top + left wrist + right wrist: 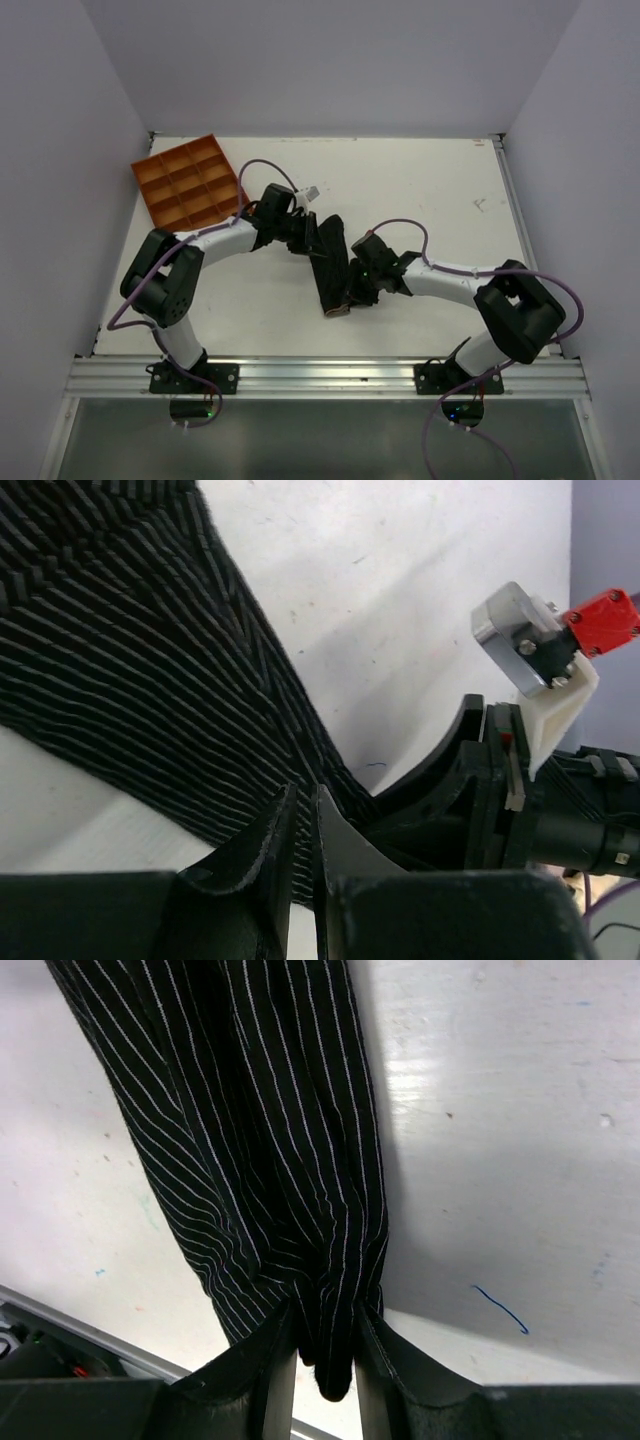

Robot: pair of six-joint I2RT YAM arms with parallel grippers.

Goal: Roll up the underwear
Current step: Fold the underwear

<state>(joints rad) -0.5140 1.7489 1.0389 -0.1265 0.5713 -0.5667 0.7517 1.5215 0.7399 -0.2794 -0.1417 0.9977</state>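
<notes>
Mid-table between both arms, the underwear [330, 268] lies as a narrow strip, with no roll visible.
The left gripper [308, 232] is shut, empty, above its side and the right gripper [322, 1350] is clamped on bunched fabric toward the near end; the rolling itself looks yet to be done.

Robotics lab cell. White tabletop [420, 190] boxed by plain pale walls [330, 60], aluminium extrusion rail [320, 375] along near edge with left arm [165, 285] and right arm [515, 310] bolted on, purple cables [265, 161] loose, orange compartment tray [190, 180] in far-left corner.
</notes>
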